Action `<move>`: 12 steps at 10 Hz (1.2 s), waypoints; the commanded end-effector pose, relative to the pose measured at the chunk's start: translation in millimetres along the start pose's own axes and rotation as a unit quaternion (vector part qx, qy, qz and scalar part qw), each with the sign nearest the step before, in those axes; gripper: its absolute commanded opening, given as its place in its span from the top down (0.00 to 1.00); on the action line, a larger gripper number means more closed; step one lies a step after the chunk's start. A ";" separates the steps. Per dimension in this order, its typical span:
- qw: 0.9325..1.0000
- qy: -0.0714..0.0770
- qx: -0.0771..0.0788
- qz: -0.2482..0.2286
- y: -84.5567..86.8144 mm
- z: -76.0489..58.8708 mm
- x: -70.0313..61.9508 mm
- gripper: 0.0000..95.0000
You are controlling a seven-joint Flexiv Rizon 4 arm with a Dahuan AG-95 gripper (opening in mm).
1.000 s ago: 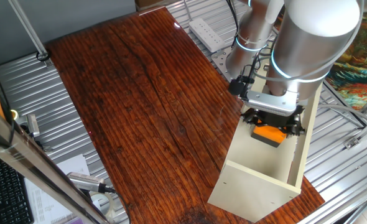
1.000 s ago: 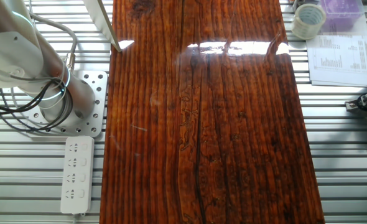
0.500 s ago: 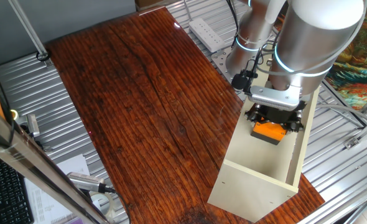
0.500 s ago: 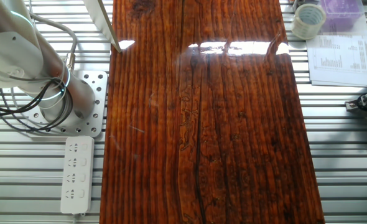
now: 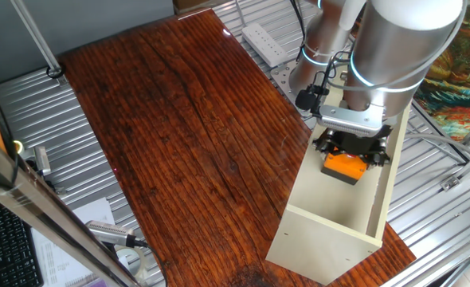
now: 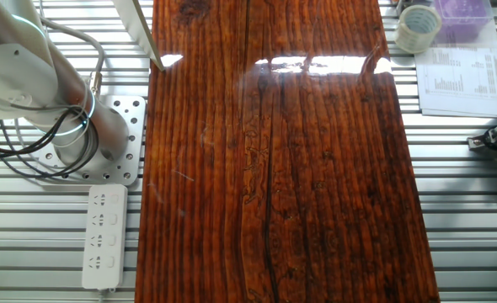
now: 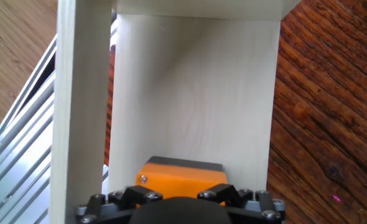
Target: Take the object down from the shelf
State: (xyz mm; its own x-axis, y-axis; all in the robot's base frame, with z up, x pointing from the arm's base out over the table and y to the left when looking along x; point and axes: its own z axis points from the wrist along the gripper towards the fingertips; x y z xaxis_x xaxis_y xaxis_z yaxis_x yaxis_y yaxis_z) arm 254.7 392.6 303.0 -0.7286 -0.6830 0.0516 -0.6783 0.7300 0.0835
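In the hand view the orange box (image 7: 180, 177) sits right against the gripper (image 7: 182, 200) body, inside the cream shelf (image 7: 190, 87), whose back panel runs away beyond it. The jaws themselves show on either side of the box, but whether they grip the box cannot be told.

Over the last second, in one fixed view, the gripper (image 5: 350, 151) and the box (image 5: 345, 167) have stayed almost still. The jaws are closing, and the box is not yet being drawn out; it is still inside the shelf, well short of the bench (image 5: 187, 135).

The box is oblong, so a clear long axis shows; its button is hidden beneath the gripper. The shelf's long axis runs from the arm's base toward the near bench edge, along the bench's right side.

The other fixed view shows the bare bench and the arm's base.
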 end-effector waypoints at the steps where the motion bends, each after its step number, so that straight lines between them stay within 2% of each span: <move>1: 1.000 0.004 0.003 0.004 0.0 -0.4 -0.5 0.40; 4: 1.000 0.004 0.003 0.004 0.2 -0.5 0.0 0.40; 5: 1.000 0.004 0.003 0.003 0.1 -0.8 0.3 0.20; 8: 1.000 0.003 0.002 0.000 0.2 -0.5 1.7 0.20; 9: 1.000 0.004 0.002 -0.001 0.1 -0.6 2.1 0.00; 12: 1.000 0.003 0.003 0.000 0.7 0.2 3.9 0.00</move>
State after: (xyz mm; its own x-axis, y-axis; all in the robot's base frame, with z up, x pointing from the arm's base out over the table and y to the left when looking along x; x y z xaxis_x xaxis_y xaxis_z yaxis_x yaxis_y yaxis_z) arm 250.8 389.9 302.6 -0.7281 -0.6828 0.0597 -0.6788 0.7304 0.0754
